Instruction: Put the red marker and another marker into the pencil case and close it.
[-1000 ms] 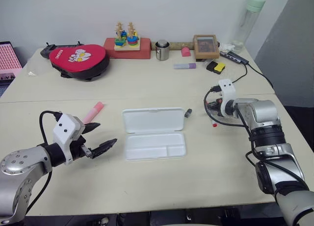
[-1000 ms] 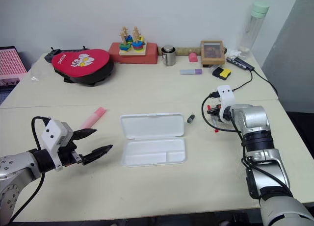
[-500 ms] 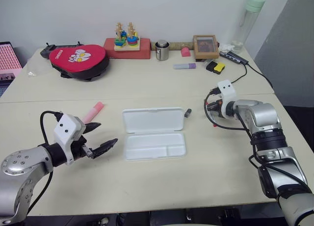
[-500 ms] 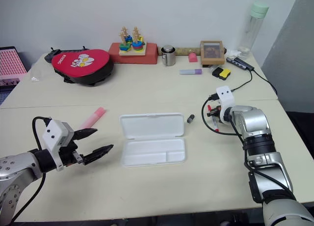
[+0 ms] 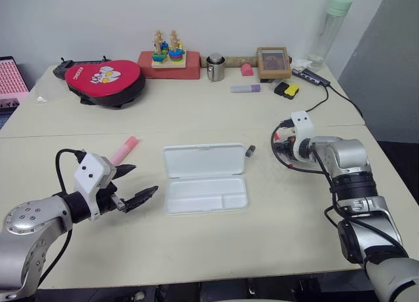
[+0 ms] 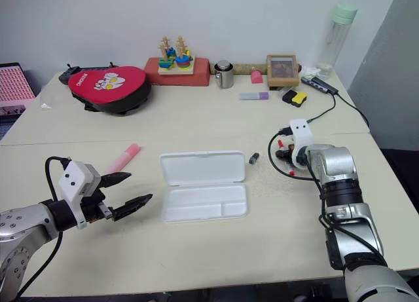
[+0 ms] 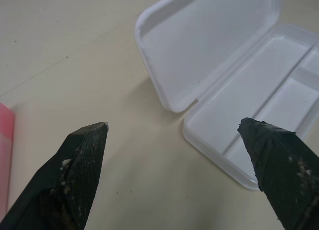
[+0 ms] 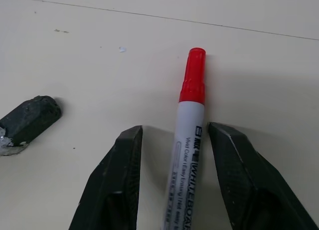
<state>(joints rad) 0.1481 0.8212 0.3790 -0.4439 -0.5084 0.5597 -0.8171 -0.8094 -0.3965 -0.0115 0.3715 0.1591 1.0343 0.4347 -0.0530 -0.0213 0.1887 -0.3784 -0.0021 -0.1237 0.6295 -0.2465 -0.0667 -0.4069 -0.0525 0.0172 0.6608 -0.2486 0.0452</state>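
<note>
The red marker [image 8: 187,135], a white barrel with a red cap, lies on the table between the fingers of my right gripper [image 8: 175,128]. That gripper is open, with a gap on each side of the barrel. The pencil case [image 5: 204,160] lies open at the table's middle, lid flat behind its divided tray [image 7: 259,85], which holds nothing. Left of the case lies the pink highlighter [image 5: 124,149]. My left gripper [image 5: 143,177] hovers open near the case's left end, between it and the highlighter.
A small black piece [image 5: 250,151] lies between the case and my right gripper [image 5: 283,147]. Along the back stand a red pouch [image 5: 105,74], a wooden toy [image 5: 169,53], a metal cup [image 5: 216,67], a purple highlighter [image 5: 245,88], a photo frame [image 5: 275,61] and a bottle [image 5: 330,27].
My right gripper's fingers have opened around the red marker, which now lies loose between them. The left arm has stayed put.
</note>
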